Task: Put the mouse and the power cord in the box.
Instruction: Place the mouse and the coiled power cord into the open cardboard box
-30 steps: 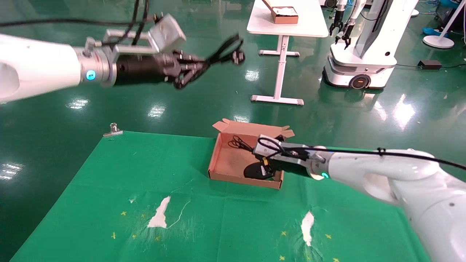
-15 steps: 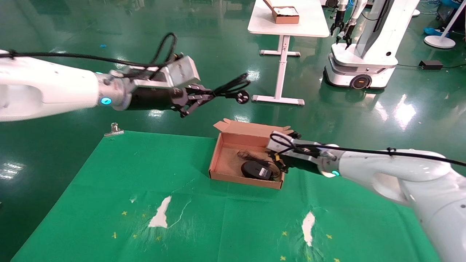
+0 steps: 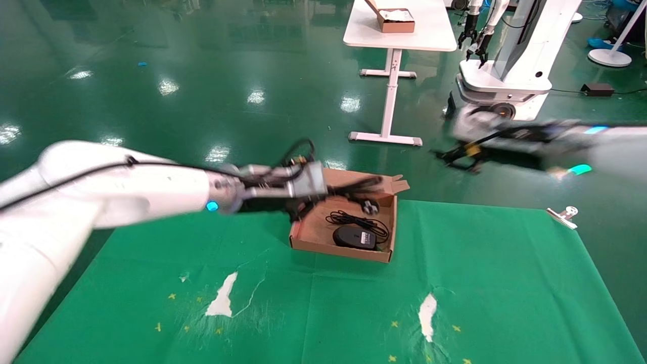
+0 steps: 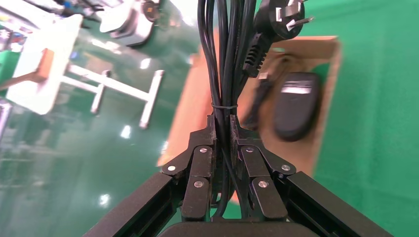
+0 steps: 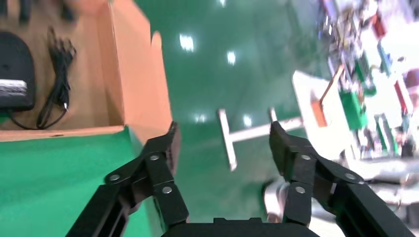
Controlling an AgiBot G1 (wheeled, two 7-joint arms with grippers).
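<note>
The left pincer [image 4: 223, 148] clamps the power cord [image 4: 222, 54] over the box [image 3: 309, 233], where the mouse [image 3: 355, 236] lies. The right pincer [image 5: 222, 143], apparently raised beyond the counter [image 3: 480, 283], gapes wide.

Dropped way down from up over the floor: left hand [image 3: 323, 194] now right at the box's [image 3: 313, 235] far-left corner, clamped on the power cord [image 3: 354, 188], with the bundle stretched across the box's back edge and the plug dangling over the inside. Pulled out of the box and lifted off to the right above the floor: right hand [image 3: 445, 155], fingers spread with nothing between them. No longer covered by that arm: mouse [image 3: 355, 236], lying in plain sight in the box.
</note>
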